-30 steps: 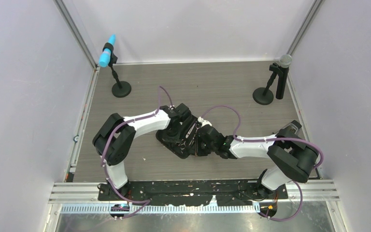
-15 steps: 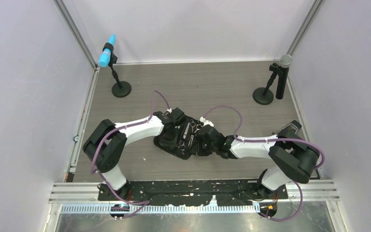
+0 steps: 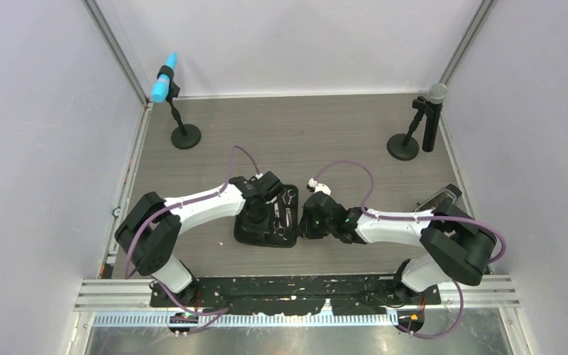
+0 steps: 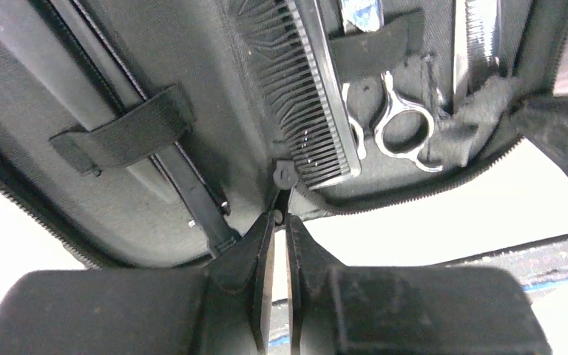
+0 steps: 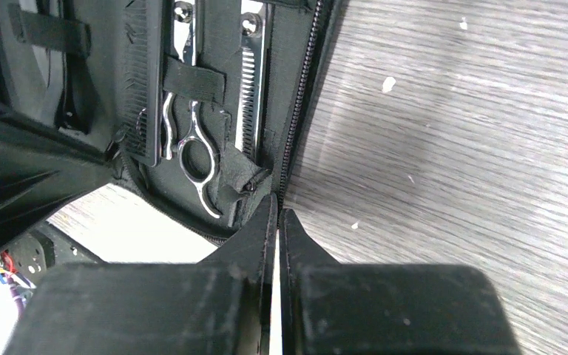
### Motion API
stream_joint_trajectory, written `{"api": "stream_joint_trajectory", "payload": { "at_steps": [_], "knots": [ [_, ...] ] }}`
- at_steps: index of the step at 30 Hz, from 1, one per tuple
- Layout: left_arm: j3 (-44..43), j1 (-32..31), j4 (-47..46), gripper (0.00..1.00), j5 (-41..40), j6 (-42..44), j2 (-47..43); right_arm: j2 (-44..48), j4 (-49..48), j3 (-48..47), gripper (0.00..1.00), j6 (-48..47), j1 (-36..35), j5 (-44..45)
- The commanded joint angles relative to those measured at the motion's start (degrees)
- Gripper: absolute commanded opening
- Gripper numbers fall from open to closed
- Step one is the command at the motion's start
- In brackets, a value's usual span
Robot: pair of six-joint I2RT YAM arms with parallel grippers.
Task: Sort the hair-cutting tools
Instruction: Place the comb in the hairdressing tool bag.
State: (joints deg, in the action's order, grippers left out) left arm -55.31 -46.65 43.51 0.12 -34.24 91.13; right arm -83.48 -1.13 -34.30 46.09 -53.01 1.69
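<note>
With my left fingers (image 4: 255,259) pinching the zip pull (image 4: 284,176) and my right fingers (image 5: 255,231) pressed together at the open case's (image 4: 192,74) rim, I'd hold it flat on the table (image 5: 451,148) and pull gently, so the scissors (image 4: 403,127) and comb (image 4: 318,96) strapped inside don't slip.

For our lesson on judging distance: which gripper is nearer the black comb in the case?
Left. The left gripper sits right by the black comb's end. The right gripper is at the zip case's outer edge, with the scissors between it and the comb.
</note>
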Motion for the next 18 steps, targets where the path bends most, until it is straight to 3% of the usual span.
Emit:
{"api": "stream_joint_trajectory", "payload": {
  "at_steps": [1,9,12,18],
  "knots": [
    [0.0,-2.4,4.4,0.00,0.9,-2.1,-4.4,1.4,3.4,-1.3,0.05,-1.1,0.3,3.8],
    [4.3,-7.2,1.2,0.00,5.3,-8.3,-6.9,1.1,2.2,-0.5,0.05,0.4,0.1,3.9],
    [3.7,-7.2,3.2,0.00,1.9,-8.4,-10.1,2.8,1.4,0.2,0.05,-0.4,0.1,4.1],
    [0.0,-6.9,5.6,0.29,-5.7,-8.5,-13.3,5.4,1.4,0.1,0.07,-3.4,0.1,4.0]
  ]
}}
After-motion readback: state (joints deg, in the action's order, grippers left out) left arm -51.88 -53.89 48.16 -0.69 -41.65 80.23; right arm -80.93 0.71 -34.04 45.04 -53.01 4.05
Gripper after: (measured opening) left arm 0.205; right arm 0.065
